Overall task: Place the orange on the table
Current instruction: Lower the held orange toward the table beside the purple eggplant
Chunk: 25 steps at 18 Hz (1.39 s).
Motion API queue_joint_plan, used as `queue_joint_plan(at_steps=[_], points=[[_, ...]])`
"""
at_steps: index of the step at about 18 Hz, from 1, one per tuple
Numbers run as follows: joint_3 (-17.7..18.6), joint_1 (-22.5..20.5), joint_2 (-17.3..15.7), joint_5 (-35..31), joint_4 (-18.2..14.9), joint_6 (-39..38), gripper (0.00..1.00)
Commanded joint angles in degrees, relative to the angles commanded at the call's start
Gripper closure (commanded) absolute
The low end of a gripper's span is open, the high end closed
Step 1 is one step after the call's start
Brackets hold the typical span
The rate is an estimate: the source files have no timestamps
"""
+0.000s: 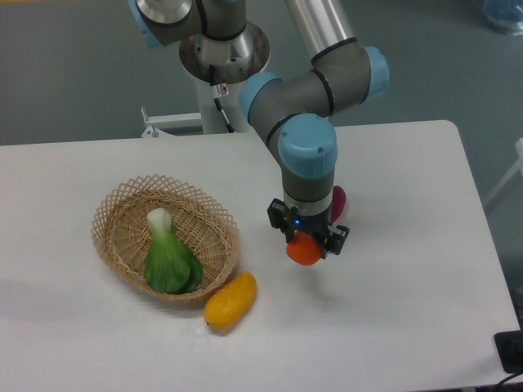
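Note:
The orange (304, 250) is a small round orange-red fruit held in my gripper (306, 245), just right of the wicker basket. The gripper points down and is shut on the orange. The fruit hangs well above the white table (392, 286); it does not touch the surface. The arm's wrist hides the top of the fruit.
A woven wicker basket (114, 245) holding a green bok choy (167, 260) stands at the left. A longer yellow-orange oval fruit (230, 300) lies by the basket's front right rim. A dark purple-red eggplant (337, 202) is partly hidden behind the wrist.

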State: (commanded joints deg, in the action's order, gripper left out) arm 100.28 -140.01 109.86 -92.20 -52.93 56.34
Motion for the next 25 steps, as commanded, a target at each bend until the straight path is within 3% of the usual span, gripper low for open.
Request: queue_joint_plan(at_steps=[5,14,25], points=[[4.57,0.26,-0.96,-1.92,2.39,0.62,0.27],[8.7,1.76,-1.49,-3.16,4.85,2.02,0.27],[8.8,2.2,-1.41,-4.04,4.94,2.02,0.21]])
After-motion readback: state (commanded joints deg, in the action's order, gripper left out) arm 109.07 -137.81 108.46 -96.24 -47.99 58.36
